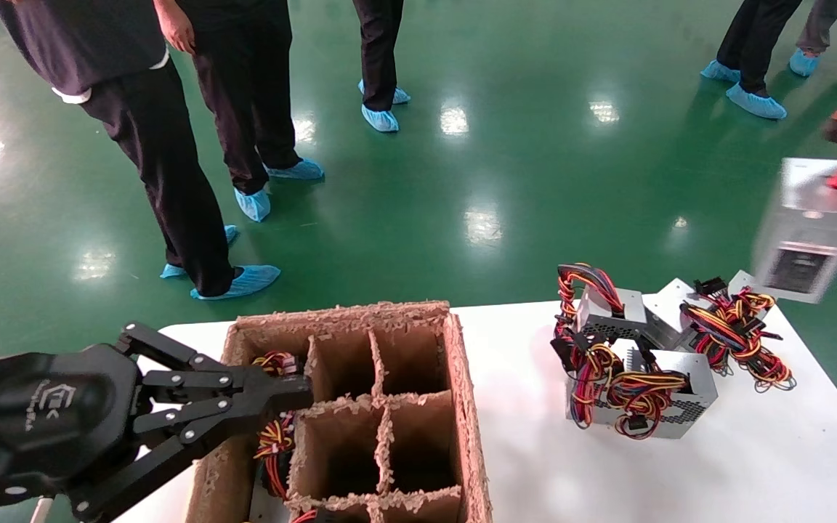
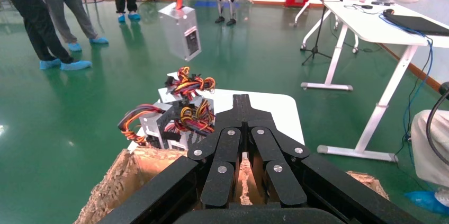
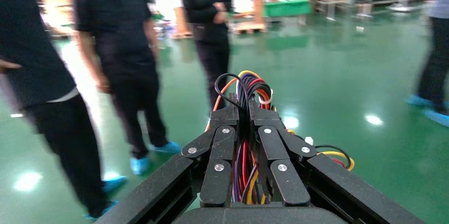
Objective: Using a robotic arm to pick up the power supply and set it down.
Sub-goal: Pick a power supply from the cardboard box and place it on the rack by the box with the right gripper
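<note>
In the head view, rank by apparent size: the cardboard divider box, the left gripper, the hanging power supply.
1. Cardboard divider box, largest.
2. Left gripper with its black head; it sits nearest the camera, so its apparent size is inflated.
3. Hanging power supply, smallest, dangling by its wires from the right gripper.

Head camera looking forward and down over the table, left wrist camera close behind the left gripper facing past it (sharing the hanging power supply with head view), right wrist camera tight behind the right gripper, facing the floor beyond
</note>
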Robot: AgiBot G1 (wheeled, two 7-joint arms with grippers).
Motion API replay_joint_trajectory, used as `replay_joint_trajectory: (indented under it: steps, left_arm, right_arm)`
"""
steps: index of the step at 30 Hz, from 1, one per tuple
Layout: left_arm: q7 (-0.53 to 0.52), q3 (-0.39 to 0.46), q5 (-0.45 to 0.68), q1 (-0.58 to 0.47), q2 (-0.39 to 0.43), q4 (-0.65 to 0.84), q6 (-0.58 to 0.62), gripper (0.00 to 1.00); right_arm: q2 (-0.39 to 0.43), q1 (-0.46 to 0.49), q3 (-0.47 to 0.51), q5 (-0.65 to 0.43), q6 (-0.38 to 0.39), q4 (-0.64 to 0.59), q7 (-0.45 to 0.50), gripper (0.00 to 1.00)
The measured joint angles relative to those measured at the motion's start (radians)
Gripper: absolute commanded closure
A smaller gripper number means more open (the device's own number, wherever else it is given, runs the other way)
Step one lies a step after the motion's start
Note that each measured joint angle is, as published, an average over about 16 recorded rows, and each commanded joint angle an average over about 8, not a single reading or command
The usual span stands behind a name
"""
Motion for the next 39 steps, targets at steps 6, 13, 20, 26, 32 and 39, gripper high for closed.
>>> replay_joint_trajectory:
  steps: [6,13,20,26,32,39]
  left_arm:
    - [0.0,0.0,0.0,0.0,0.0,0.0,0.0,1.0]
    - [0.0,0.0,0.0,0.0,0.0,0.0,0.0,1.0]
    - [0.0,0.0,0.0,0.0,0.0,0.0,0.0,1.0]
    - [0.0,0.0,0.0,0.0,0.0,0.0,0.0,1.0]
    - [0.0,0.0,0.0,0.0,0.0,0.0,0.0,1.0]
    - [0.0,0.0,0.0,0.0,0.0,0.0,0.0,1.0]
  right_arm:
    - [0.036,-0.139,0.091,0.002,0.07,-0.015,0.001,1.0]
    - [0.04,-0.286,0.182,0.0,0.129,-0.028,0.002,1.0]
    - [0.018,-0.393,0.232,-0.004,0.164,-0.032,0.007,1.0]
    - [-0.009,-0.437,0.238,-0.009,0.181,-0.04,0.01,1.0]
    - [-0.038,-0.433,0.213,-0.017,0.184,-0.065,0.005,1.0]
    - [-0.077,-0.375,0.157,-0.033,0.17,-0.126,-0.014,1.0]
